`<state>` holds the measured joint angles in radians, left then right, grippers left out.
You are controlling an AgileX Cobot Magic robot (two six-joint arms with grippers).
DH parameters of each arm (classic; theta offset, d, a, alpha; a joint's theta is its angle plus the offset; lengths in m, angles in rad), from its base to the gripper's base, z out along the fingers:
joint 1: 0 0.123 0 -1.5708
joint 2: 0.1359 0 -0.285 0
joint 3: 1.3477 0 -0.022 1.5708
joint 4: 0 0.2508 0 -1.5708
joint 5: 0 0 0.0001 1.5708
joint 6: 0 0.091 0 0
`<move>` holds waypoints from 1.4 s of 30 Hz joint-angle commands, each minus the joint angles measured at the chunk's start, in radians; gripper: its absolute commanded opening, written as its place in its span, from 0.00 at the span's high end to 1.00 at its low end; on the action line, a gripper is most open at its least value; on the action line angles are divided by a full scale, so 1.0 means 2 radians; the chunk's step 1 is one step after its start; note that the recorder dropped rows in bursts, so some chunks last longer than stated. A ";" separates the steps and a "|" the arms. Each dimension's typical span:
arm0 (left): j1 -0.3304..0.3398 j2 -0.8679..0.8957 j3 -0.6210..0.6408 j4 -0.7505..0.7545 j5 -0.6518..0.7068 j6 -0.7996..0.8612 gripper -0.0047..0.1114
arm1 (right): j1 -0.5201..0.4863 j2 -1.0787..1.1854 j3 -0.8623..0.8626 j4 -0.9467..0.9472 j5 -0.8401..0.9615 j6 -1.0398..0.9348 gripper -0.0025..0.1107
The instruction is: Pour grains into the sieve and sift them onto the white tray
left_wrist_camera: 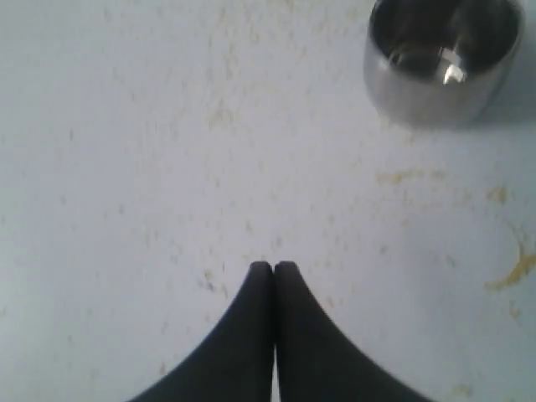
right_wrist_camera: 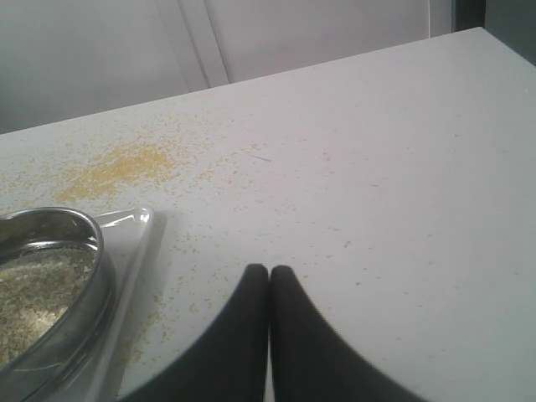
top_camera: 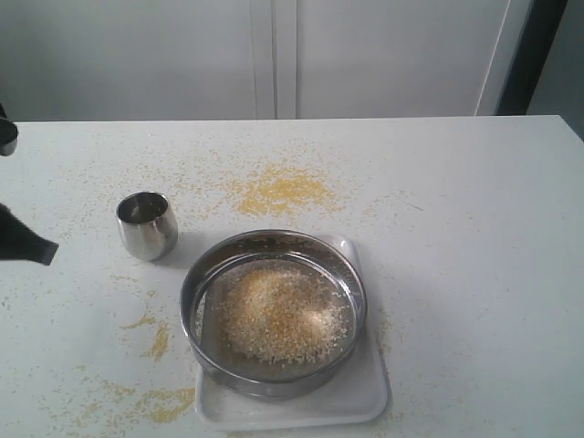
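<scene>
The sieve with its shiny steel rim rests on the white tray near the table's front. A heap of grains lies on its mesh. The sieve's rim and the tray's corner also show in the right wrist view. My left gripper is shut and empty at the left edge, apart from the small steel cup; its fingertips press together over bare table. My right gripper is shut and empty beside the tray; the exterior view does not show it.
The steel cup stands upright and looks empty, left of the sieve. Spilled yellow meal lies behind the sieve, with more at the front left. The table's far edge meets a white wall.
</scene>
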<state>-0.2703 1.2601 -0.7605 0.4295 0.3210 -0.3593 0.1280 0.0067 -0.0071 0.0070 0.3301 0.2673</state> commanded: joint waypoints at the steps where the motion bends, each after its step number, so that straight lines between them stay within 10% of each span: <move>1: 0.000 -0.013 0.001 -0.047 0.118 0.000 0.95 | 0.002 -0.003 0.004 0.000 -0.004 0.000 0.98; 18: 0.091 -0.082 0.002 -0.163 0.220 0.066 0.95 | 0.002 -0.003 0.004 0.000 -0.004 0.000 0.98; 42: 0.092 -0.188 0.086 -0.177 0.046 0.043 0.95 | 0.002 -0.003 0.004 -0.004 -0.008 0.000 0.98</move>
<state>-0.0925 0.8923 -0.5961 0.0862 0.4185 -0.2671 0.1280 0.0067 -0.0071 0.0070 0.3301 0.2673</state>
